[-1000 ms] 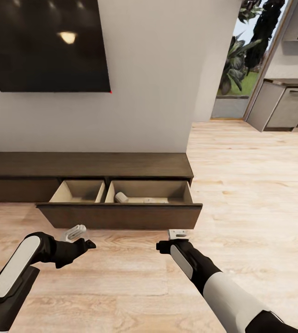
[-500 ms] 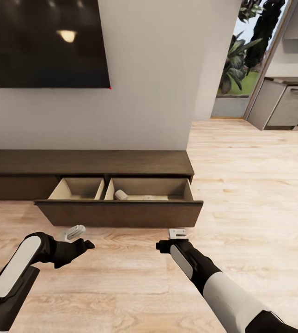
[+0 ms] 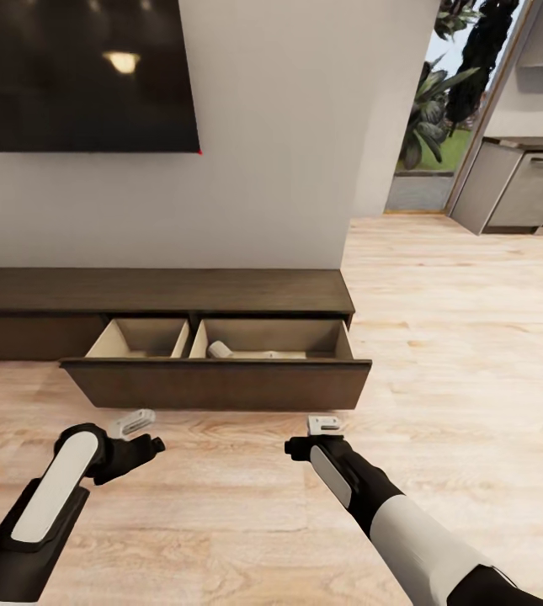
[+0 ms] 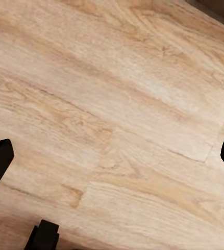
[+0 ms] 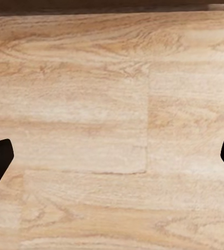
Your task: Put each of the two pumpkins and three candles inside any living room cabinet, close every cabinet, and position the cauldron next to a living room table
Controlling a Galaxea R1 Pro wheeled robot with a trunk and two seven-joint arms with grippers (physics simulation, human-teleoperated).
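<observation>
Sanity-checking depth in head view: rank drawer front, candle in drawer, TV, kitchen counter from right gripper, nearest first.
From the right gripper:
1. Drawer front, just ahead, pulled open.
2. Candle, lying inside the drawer's right compartment.
3. TV, up on the wall, leftward.
4. Kitchen counter, far right, past the doorway.

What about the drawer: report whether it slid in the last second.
No. The drawer juts as far from the cabinet as before; the camera shifted.

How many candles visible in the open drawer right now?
1 clear: a pale candle lying at the left end of the drawer's right compartment. A pale shape beside it could be another; the drawer front hides the rest.
</observation>
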